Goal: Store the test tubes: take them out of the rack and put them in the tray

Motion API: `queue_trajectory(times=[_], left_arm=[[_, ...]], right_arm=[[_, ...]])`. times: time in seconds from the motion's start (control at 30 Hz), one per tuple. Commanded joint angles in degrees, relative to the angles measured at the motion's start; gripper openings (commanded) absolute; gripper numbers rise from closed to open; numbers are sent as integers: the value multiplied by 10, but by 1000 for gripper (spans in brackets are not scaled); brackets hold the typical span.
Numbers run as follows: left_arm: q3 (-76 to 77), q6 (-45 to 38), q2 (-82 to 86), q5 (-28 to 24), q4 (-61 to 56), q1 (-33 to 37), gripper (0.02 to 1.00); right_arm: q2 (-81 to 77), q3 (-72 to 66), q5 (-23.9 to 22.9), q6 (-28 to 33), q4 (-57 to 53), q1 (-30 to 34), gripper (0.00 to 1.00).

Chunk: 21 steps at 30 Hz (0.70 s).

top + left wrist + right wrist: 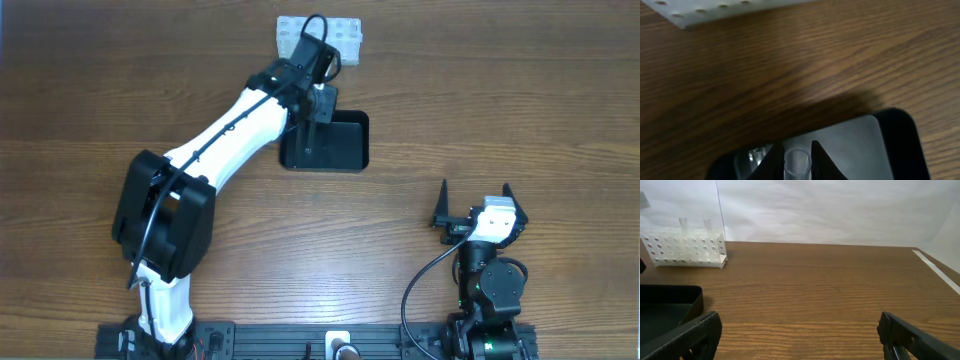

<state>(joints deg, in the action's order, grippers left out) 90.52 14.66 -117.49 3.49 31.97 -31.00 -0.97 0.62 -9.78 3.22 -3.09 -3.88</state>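
Note:
The white perforated rack point(320, 40) stands at the table's far edge, and two clear tubes point(683, 224) stick up from the rack point(685, 250) in the right wrist view. Just in front of it lies the black tray point(345, 145). My left gripper point(318, 108) hangs over the tray's left part, shut on a clear test tube point(797, 162) held upright between its fingers point(774, 156) above the tray's glossy floor point(865, 145). A faint glint beside it may be another tube; I cannot tell. My right gripper point(475, 215) is open with nothing in it, near its base.
Bare wooden tabletop lies between the tray point(670, 305) and my right gripper point(800, 347). A strip of the rack point(715, 7) shows beyond the tray in the left wrist view. A white wall stands behind the table.

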Motion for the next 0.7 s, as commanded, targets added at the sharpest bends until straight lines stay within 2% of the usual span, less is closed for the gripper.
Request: queue_trajectory(times=[0.03, 0.7], left_arm=[[-7, 8, -21, 7, 1, -1, 104], [-7, 18, -40, 11, 19, 10, 121]], right_arm=[[0, -3, 3, 2, -2, 3, 991], [0, -3, 3, 3, -2, 3, 989]])
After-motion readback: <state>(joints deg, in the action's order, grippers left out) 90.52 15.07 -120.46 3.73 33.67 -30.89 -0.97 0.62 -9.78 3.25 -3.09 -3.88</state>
